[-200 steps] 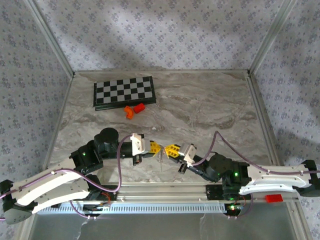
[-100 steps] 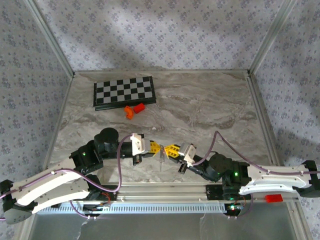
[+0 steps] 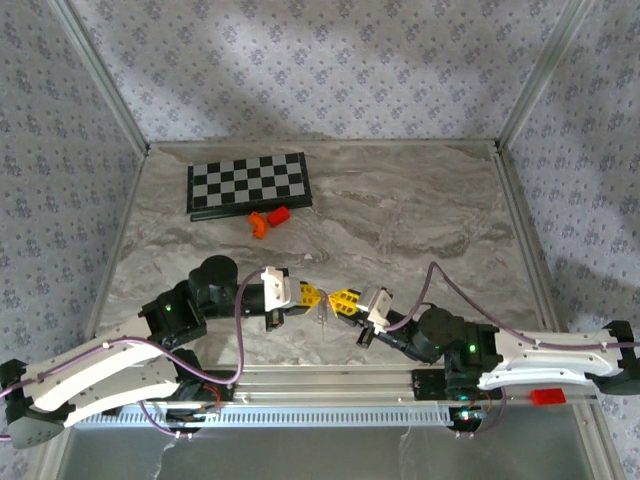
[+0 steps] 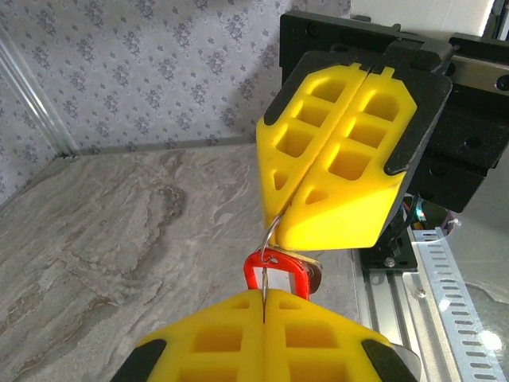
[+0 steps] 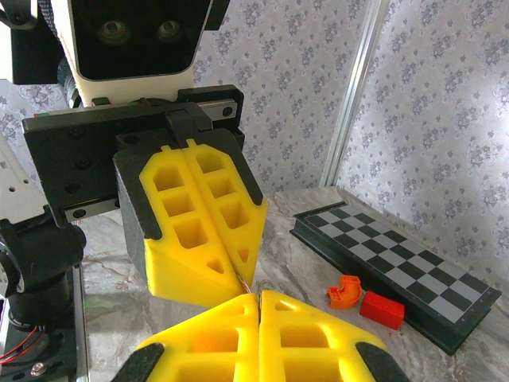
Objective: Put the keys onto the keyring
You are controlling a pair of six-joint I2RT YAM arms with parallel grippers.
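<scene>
Left wrist, centre: left gripper (image 4: 264,294) clamped on red-tagged keyring's wire; right gripper (image 4: 278,223) pinches its wire; likely light, springy, slippery; grip tag.

Top camera: high behind my arm bases, looking down on the whole bench (image 3: 420,230), checkerboard (image 3: 248,183) far-left. Wrist cameras: close over each claw, facing one another. Right wrist sees the checkerboard beyond. All share the claw-meeting spot, nearer than the checkerboard.
</scene>
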